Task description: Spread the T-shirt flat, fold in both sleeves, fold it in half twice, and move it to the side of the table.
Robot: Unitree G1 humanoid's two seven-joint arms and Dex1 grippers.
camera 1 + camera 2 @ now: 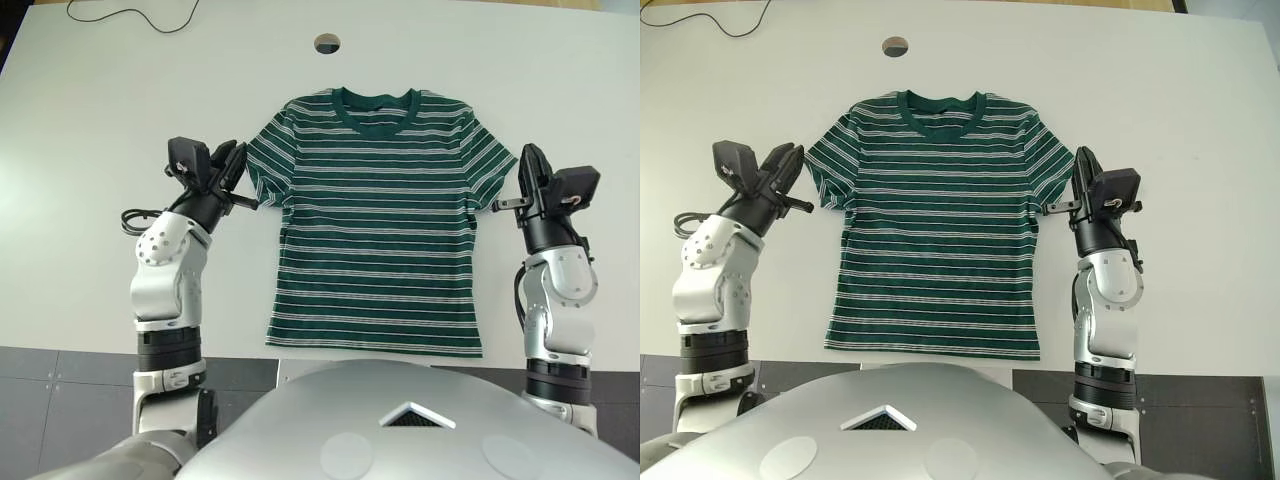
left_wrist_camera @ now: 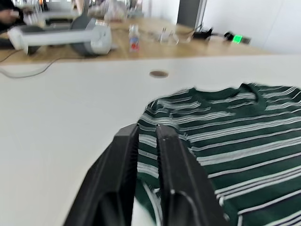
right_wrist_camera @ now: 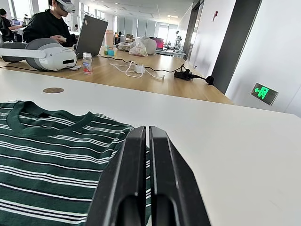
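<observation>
A dark green T-shirt [image 1: 375, 220] with white stripes lies spread flat on the white table [image 1: 90, 100], collar at the far side and both sleeves out. My left gripper [image 1: 235, 162] hovers right beside the edge of the left sleeve [image 1: 265, 160], its fingers partly open with a clear gap between them [image 2: 146, 131]. On the other side, my right gripper [image 1: 530, 165] stands shut just outside the right sleeve [image 1: 492, 160], the two fingers pressed against each other [image 3: 146, 129]. Neither holds any cloth.
A round cable hole [image 1: 327, 43] sits in the table beyond the collar, and a black cable [image 1: 130, 15] lies at the far edge. Bare table stretches to the left and right of the shirt. The shirt's hem [image 1: 375, 345] lies close to the front edge.
</observation>
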